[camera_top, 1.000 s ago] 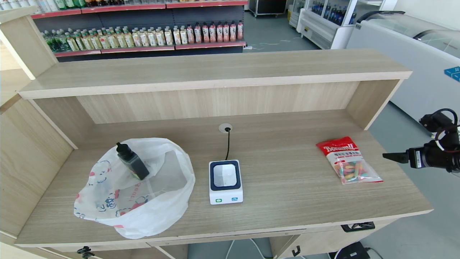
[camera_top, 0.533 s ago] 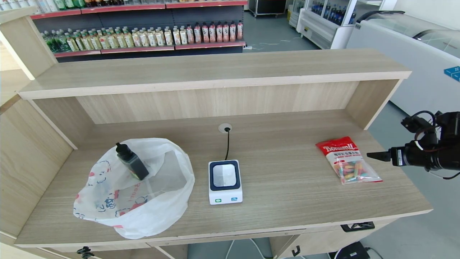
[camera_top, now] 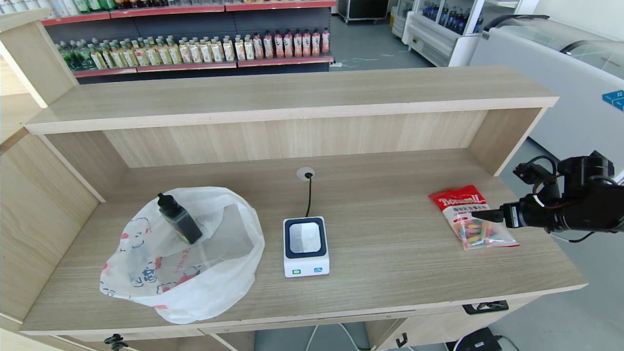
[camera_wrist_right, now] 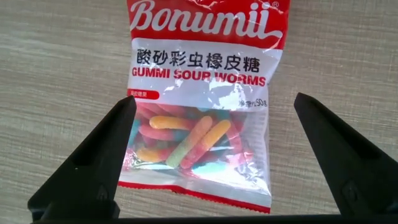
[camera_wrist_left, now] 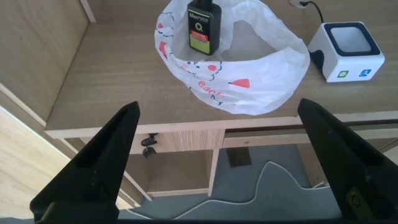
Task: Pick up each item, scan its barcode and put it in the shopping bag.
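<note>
A red-topped clear bag of gummy worms (camera_top: 472, 217) (camera_wrist_right: 199, 106) lies flat at the counter's right end. My right gripper (camera_top: 482, 215) (camera_wrist_right: 214, 162) hovers just above it, fingers spread wide on either side of the bag, nothing held. A white shopping bag (camera_top: 183, 253) (camera_wrist_left: 239, 74) lies open at the left, with a black bottle (camera_top: 179, 218) (camera_wrist_left: 202, 26) inside. The white scanner (camera_top: 305, 246) (camera_wrist_left: 347, 50) stands mid-counter. My left gripper (camera_wrist_left: 217, 165) hangs open below the counter's front edge, empty.
A black cable (camera_top: 308, 195) runs from the scanner to a grommet behind it. A raised wooden ledge (camera_top: 292, 97) backs the counter (camera_top: 390, 253), with side panels at both ends. Bare counter lies between scanner and gummy bag.
My right arm has moved left from beyond the counter's right edge and now sits over the gummy bag. Nothing else has moved.
</note>
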Controlling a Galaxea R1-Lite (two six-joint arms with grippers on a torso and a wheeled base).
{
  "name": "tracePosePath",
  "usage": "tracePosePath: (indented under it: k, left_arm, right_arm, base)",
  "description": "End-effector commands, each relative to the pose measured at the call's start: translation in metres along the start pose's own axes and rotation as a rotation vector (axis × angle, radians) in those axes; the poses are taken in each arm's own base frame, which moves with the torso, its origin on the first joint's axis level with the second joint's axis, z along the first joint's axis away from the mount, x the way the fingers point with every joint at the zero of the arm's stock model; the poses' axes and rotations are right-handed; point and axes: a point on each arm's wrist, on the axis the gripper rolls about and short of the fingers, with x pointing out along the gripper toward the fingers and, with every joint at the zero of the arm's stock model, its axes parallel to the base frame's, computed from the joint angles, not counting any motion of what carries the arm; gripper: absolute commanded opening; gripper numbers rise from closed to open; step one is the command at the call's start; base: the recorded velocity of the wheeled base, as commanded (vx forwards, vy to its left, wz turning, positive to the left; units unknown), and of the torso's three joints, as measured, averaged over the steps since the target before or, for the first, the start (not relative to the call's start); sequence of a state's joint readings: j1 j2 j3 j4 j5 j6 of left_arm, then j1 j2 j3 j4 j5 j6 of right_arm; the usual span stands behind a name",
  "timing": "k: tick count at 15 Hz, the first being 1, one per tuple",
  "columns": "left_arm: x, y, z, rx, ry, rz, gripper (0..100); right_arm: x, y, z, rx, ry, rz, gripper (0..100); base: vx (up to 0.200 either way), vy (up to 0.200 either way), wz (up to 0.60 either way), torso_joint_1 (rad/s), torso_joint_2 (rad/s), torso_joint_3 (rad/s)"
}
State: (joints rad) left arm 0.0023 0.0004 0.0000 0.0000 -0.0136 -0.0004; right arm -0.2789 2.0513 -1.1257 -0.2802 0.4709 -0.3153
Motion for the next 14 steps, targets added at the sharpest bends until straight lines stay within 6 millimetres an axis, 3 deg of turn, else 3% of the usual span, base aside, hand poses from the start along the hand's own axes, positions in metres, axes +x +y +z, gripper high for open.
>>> tracePosePath:
  k: [1,6,14]
  left_arm:
    - [0.000,0.000,0.000,0.000,0.000,0.001,100]
    - [0.000,0.000,0.000,-0.001,0.000,0.001,100]
    - [0.000,0.000,0.000,0.000,0.000,0.001,100]
  right_arm:
    - [0.009,0.001,-0.005,-0.001,0.015,0.012,100]
    - [0.029,-0.004,-0.012,-0.006,0.010,0.017,100]
    - [0.060,0.007,-0.016,-0.023,-0.005,0.106,100]
  base:
    - [0.000,0.000,0.00,0.000,0.00,0.000]
    - [0.000,0.000,0.00,0.000,0.00,0.000]
    - [0.000,0.000,0.00,0.000,0.00,0.000]
